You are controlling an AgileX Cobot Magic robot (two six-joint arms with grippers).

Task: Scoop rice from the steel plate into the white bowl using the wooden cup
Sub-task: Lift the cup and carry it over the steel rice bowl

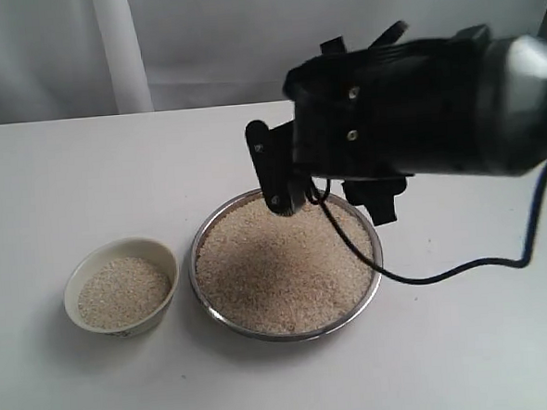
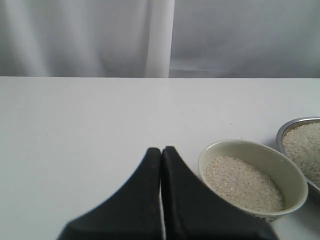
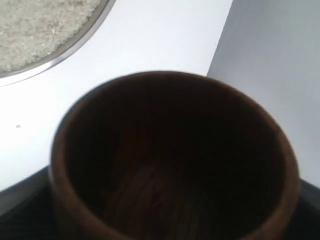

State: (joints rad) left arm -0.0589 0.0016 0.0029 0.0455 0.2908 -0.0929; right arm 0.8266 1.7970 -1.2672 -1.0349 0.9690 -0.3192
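Observation:
The steel plate (image 1: 378, 265) sits mid-table, heaped with rice (image 1: 282, 269). To its left stands the white bowl (image 1: 168, 261), partly filled with rice (image 1: 123, 291). My right gripper (image 1: 326, 189) hangs above the plate's far rim, and the arm hides what it carries in the exterior view. The right wrist view shows it shut on the wooden cup (image 3: 64, 145), whose dark inside holds no grains; the plate's rim (image 3: 60, 57) lies beyond it. My left gripper (image 2: 161, 149) is shut and empty, well above the table next to the bowl (image 2: 296, 184).
White table (image 1: 468, 342) all round, with a pale curtain at the back. A black cable (image 1: 445, 271) trails from the right arm over the table right of the plate. A corner of the plate (image 2: 295, 123) shows in the left wrist view.

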